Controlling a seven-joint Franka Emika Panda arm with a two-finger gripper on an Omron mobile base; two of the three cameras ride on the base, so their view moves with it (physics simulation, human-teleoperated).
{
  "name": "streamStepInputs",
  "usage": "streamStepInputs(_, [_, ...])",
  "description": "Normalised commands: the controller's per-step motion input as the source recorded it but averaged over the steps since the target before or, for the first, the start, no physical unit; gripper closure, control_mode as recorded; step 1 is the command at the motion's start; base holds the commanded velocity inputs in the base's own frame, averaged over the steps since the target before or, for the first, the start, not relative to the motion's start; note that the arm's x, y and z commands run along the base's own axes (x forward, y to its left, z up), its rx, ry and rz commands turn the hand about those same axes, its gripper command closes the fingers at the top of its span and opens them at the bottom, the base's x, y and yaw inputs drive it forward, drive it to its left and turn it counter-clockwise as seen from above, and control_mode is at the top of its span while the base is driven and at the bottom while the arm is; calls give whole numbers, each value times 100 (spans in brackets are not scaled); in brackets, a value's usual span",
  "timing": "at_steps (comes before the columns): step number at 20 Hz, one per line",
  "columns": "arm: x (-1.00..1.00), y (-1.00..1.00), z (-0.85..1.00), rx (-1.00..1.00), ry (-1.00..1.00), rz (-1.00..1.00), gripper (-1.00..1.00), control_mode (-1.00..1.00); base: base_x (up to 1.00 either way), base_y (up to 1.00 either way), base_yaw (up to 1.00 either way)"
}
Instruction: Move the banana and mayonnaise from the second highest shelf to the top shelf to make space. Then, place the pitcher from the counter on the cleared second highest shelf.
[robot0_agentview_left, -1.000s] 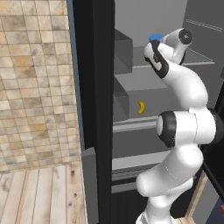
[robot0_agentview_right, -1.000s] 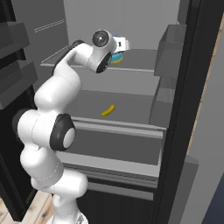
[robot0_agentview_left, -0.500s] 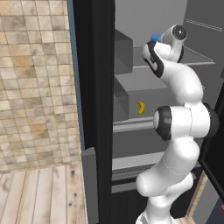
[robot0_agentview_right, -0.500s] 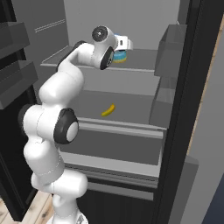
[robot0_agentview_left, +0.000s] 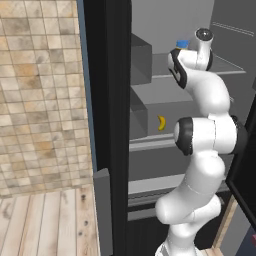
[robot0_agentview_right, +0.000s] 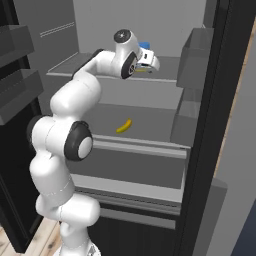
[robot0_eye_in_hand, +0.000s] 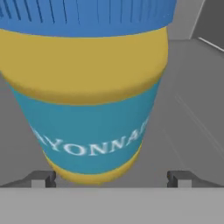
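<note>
The mayonnaise (robot0_eye_in_hand: 87, 87), a jar with blue lid, yellow band and teal body, stands upright on the top shelf (robot0_agentview_right: 167, 69) close in front of the hand. My gripper (robot0_eye_in_hand: 111, 178) is open, and its fingertips (robot0_eye_in_hand: 43, 178) stand wide on either side of the jar's base without touching it. From the base cameras the blue lid of the mayonnaise (robot0_agentview_right: 145, 46) (robot0_agentview_left: 182, 44) peeks out behind the gripper (robot0_agentview_right: 148, 60). The banana (robot0_agentview_right: 124, 125) (robot0_agentview_left: 161, 122) lies on the second highest shelf (robot0_agentview_right: 145, 146) below. The pitcher and the counter are out of view.
Grey door bins (robot0_agentview_right: 196, 52) hang on the fridge door at the right, close to the hand. Another grey bin (robot0_agentview_left: 141, 59) juts out at the left of the shelves. A tiled wall (robot0_agentview_left: 40, 100) and wooden floor (robot0_agentview_left: 45, 220) lie left of the fridge.
The wrist has turned and the hand has shifted a little to the right beside the jar. The jaws have opened. The jar has moved a little to the right with the hand; the banana has not moved.
</note>
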Motion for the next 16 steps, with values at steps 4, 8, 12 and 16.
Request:
streamStepInputs(4, [-8,-30,-99,4,8,-10,-100,-100,0,0,0])
streamStepInputs(8, [-65,-2,-67,0,2,-4,-100,-100,0,0,0])
streamStepInputs(12, [-100,0,-15,0,2,0,-100,-100,0,0,0])
streamStepInputs(16, [-100,12,-10,0,0,0,-100,-100,0,0,0])
